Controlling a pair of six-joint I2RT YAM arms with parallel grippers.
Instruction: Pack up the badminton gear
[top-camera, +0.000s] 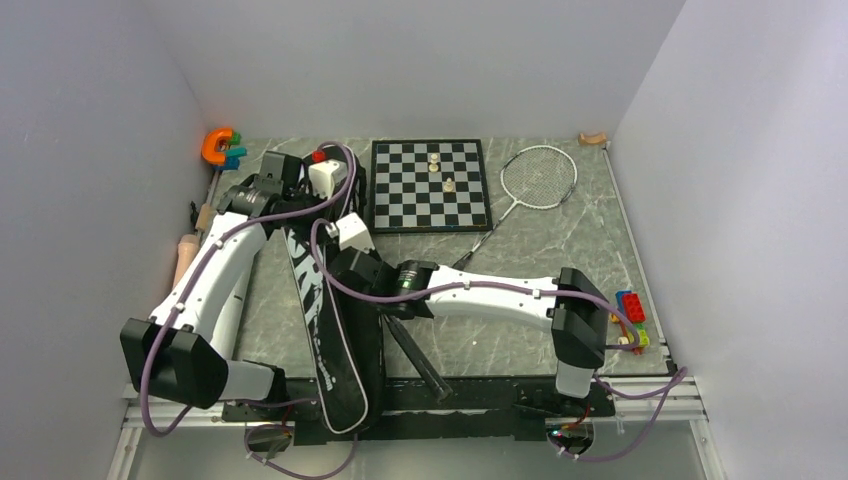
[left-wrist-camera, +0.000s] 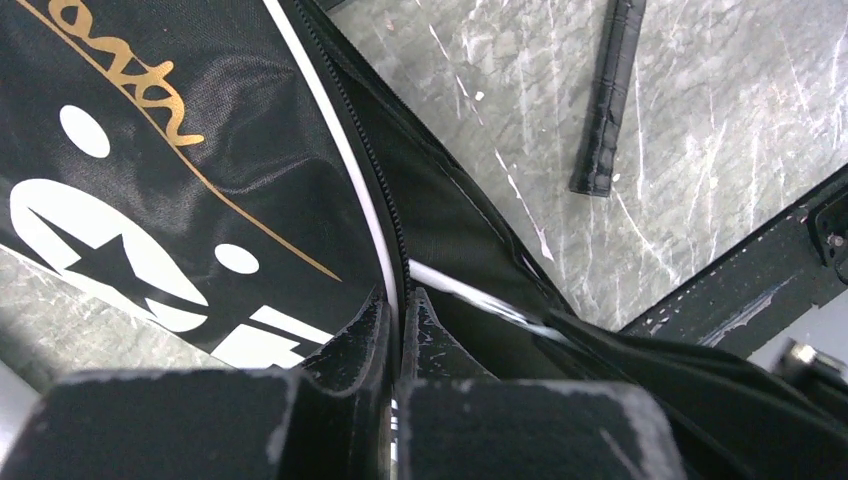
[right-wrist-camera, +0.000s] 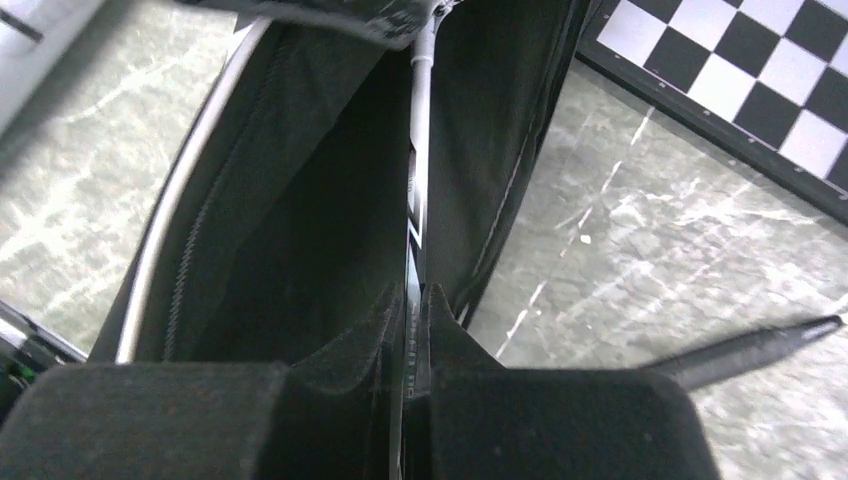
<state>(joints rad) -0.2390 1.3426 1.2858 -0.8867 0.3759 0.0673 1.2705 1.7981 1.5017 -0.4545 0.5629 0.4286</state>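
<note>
The black bag (top-camera: 335, 350) lies lengthwise between the arms, its white lettering (left-wrist-camera: 110, 250) facing up. My left gripper (left-wrist-camera: 400, 300) is shut on the bag's white-piped zipper edge (left-wrist-camera: 375, 220) near its far end. My right gripper (right-wrist-camera: 412, 295) is shut on the thin shaft (right-wrist-camera: 420, 150) of a racket that runs into the bag's open mouth. That racket's black handle (top-camera: 415, 350) sticks out to the right over the table. A second silver-headed racket (top-camera: 540, 175) lies at the back right, beside the chessboard. Two small white chess pieces (top-camera: 449, 185) stand on the board.
The chessboard (top-camera: 430, 205) lies at the back centre. An orange and blue toy (top-camera: 220, 148) sits in the back left corner. A beige wooden rod (top-camera: 185, 258) lies along the left wall. Coloured bricks (top-camera: 630, 315) sit by the right arm's elbow.
</note>
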